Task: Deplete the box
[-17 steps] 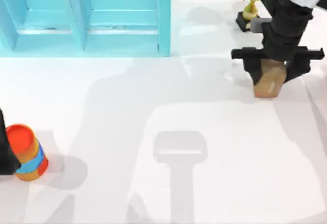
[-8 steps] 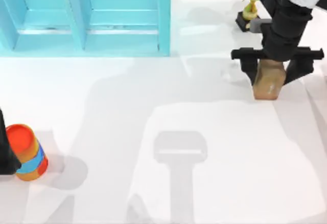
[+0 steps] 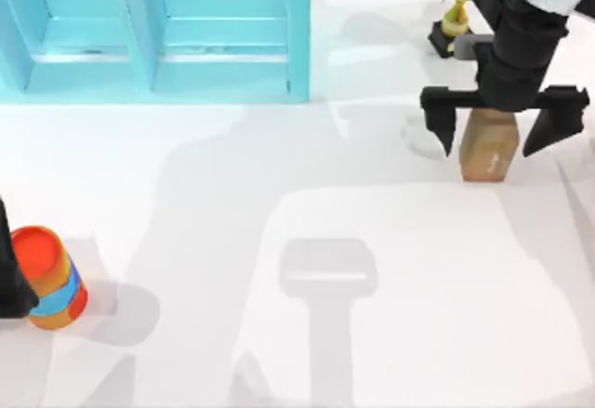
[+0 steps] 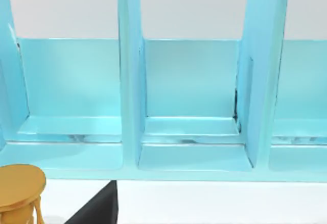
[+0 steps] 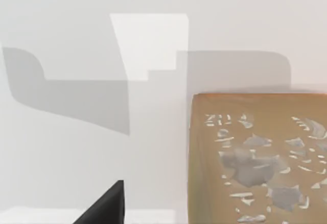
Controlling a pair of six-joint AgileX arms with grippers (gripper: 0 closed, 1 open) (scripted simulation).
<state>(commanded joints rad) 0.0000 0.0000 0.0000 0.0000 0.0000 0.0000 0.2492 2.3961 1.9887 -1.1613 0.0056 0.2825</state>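
Our right gripper hung over the right side of the table, its two black fingers spread wide apart. Between them, touching neither, a tan block stood upright on the table. In the right wrist view the block showed a brown face with pale mottled markings, and one dark fingertip sat well apart from it.

The blue box stood at the far left of the table. In the left wrist view its compartments were open toward the camera, divided by upright partitions.

A small yellow trophy on a dark base stood at the far edge, just behind our right arm. An orange can with a blue band stood at the near left, beside our parked left arm; we could not tell the state of that arm's tool.
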